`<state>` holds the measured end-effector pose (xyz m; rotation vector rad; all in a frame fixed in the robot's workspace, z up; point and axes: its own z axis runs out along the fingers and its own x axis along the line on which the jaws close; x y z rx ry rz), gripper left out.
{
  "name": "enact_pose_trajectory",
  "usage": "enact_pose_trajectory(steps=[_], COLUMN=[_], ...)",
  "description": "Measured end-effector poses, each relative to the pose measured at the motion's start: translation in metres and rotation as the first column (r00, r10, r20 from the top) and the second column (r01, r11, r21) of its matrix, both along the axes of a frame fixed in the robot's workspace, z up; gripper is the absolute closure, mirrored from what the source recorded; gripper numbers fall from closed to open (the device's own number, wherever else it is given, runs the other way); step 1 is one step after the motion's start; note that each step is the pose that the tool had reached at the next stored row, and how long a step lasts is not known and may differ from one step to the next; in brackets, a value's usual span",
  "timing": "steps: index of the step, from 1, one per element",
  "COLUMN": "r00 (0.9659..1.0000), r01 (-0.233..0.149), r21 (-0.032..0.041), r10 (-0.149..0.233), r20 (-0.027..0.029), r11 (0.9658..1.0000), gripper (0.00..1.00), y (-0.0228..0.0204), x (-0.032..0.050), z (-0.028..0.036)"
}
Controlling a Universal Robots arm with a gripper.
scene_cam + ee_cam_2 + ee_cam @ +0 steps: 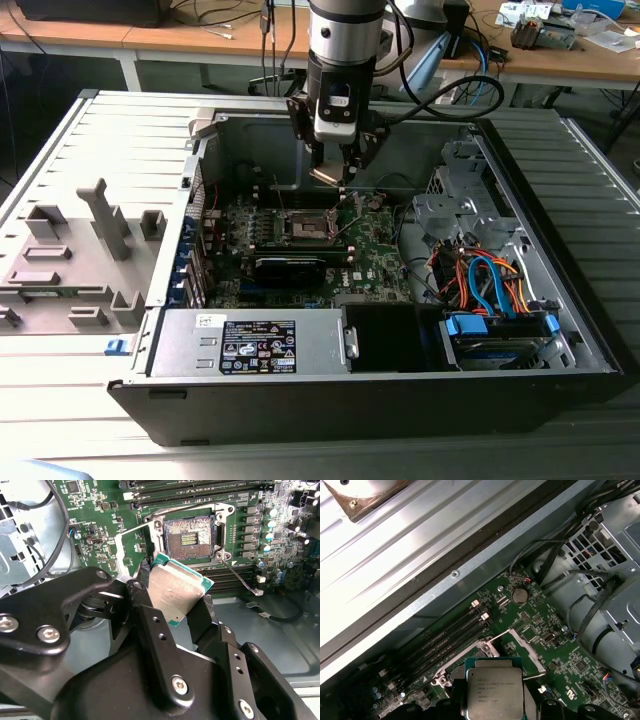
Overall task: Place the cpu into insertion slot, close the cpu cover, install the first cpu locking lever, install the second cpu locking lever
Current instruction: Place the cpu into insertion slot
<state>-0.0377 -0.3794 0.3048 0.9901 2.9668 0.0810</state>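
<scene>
While I watch from afar, the gripper (337, 175) hangs inside an open computer case (420, 410), above the green motherboard (385, 255). Its two black fingers (150, 625) are drawn in narrow and pinch the cpu (177, 592) by two opposite edges, so the chip sits between the fingertips with its silvery-grey top showing in both wrist views. The cpu is held in the air, tilted, and is not in the slot (189, 535). In the second wrist view the chip's far corner comes just beside the slot's near rim, and the slot itself lies beyond the fingertips with its dark centre uncovered. In the exterior view the slot is on the board just below the gripper. The cover (120, 550), a thin silvery frame, is swung open and stands at one side of the slot, apart from the chip. A thin wire lever (240, 580) angles out from a slot corner, unlatched, passing near the cpu without touching it. I cannot tell how high the chip is above the board.
</scene>
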Motion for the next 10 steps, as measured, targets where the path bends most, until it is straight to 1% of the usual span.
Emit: enact_pose_trajectory(steps=[10], r00=[1.0], r01=[0.009], r21=[-0.0014], r10=[-0.009], r20=[0.0], r11=[1.0], gripper=[0.45], y=[0.0], x=[0.0], z=[-0.0003])
